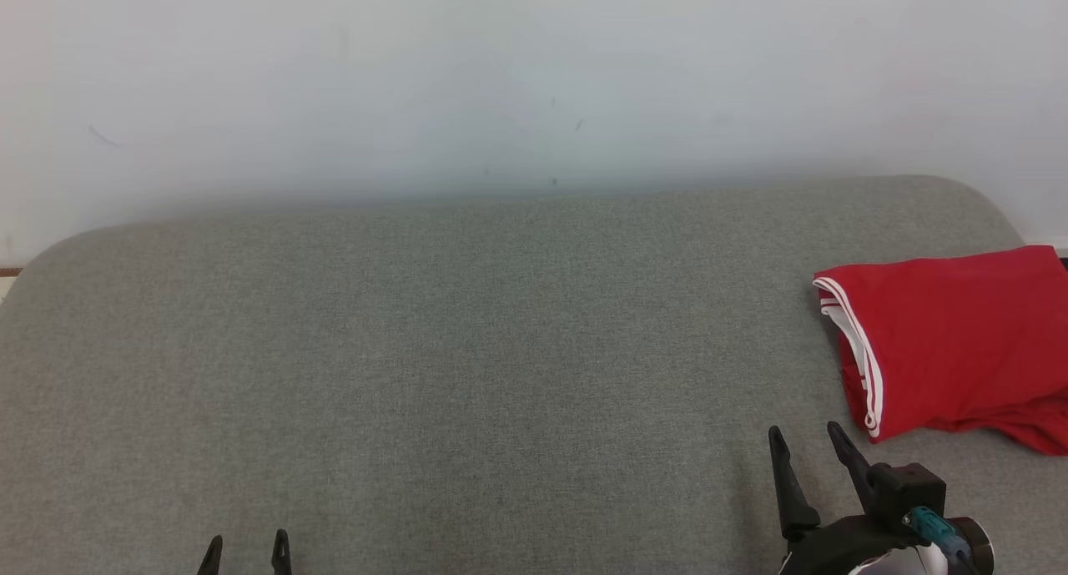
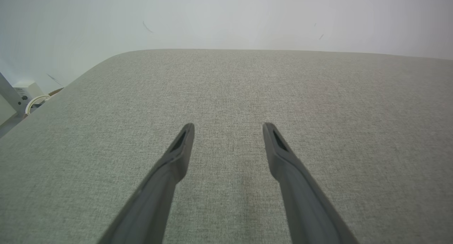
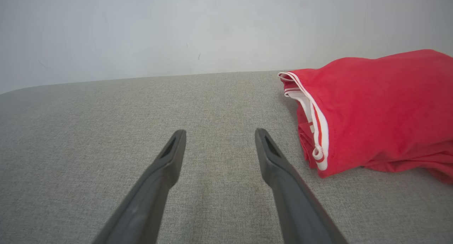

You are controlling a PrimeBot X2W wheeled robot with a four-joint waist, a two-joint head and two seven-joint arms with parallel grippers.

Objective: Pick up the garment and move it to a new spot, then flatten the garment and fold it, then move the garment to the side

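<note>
At far right of grey fabric desk (image 1: 501,350), folded red garment (image 1: 959,341) lies; right tool (image 1: 805,431) spread near it, left tool (image 1: 248,540) spread, both empty.

The left gripper (image 1: 248,538) and right gripper (image 1: 805,430) carry long dark-grey fingers (image 3: 171,159) tapering to slim, slotted tips. Behind the right fingers sits a boxy black housing (image 1: 908,485), with a teal connector (image 1: 924,522) just below it.

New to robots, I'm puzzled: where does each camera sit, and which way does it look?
Head view: on the head, looking down at grey cushion, red garment; left hand, right hand at bottom.
Left wrist view: left wrist, along its open fingers, over cushion toward wall.
Right wrist view: right wrist, along its open fingers, garment beside them.
Shared: head and right wrist views show the garment.
</note>
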